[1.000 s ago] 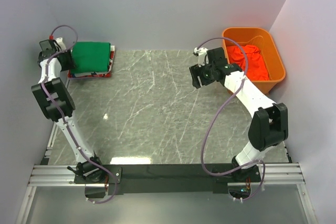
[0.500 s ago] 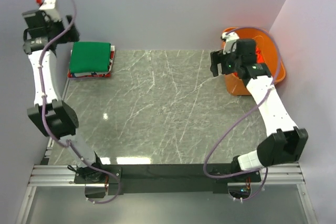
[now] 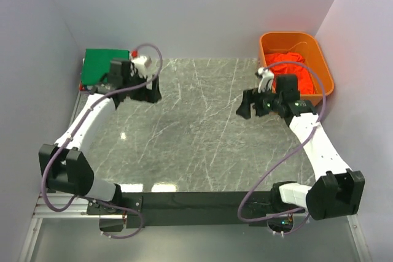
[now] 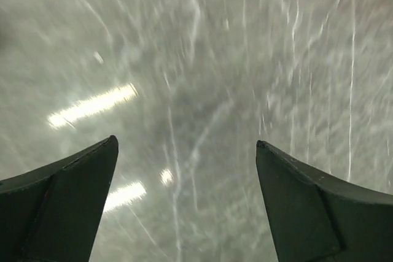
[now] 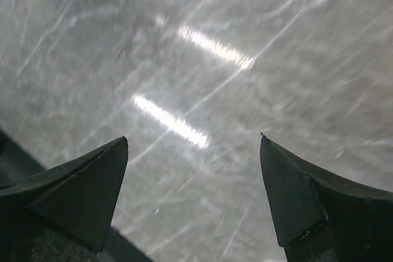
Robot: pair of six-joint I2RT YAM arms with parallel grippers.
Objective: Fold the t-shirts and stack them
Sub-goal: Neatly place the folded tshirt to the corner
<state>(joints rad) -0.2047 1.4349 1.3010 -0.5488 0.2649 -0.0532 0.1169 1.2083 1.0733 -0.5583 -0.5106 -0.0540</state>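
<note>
The grey marbled table (image 3: 184, 139) fills the floor of the cell, with pale walls on three sides. At its far right corner stands a rigid orange bin (image 3: 324, 72), and a crumpled orange-red t-shirt (image 3: 288, 64) lies inside it. At the far left corner a folded green t-shirt (image 3: 98, 65) lies flat, with a sliver of red cloth (image 3: 81, 84) showing under its near left edge; the left arm's wrist covers its near right corner.

The left gripper (image 3: 149, 90) hangs over bare marble just to the right of the green t-shirt, apart from it. Its fingers (image 4: 61, 200) are spread wide, with only blurred table between them. The right gripper (image 3: 245, 106) is at the left rim of the bin, close to the orange-red t-shirt, with its fingertips over the table. Its fingers (image 5: 307, 194) also stand wide apart and hold nothing. Between the two grippers lies a broad stretch of marble.
</note>
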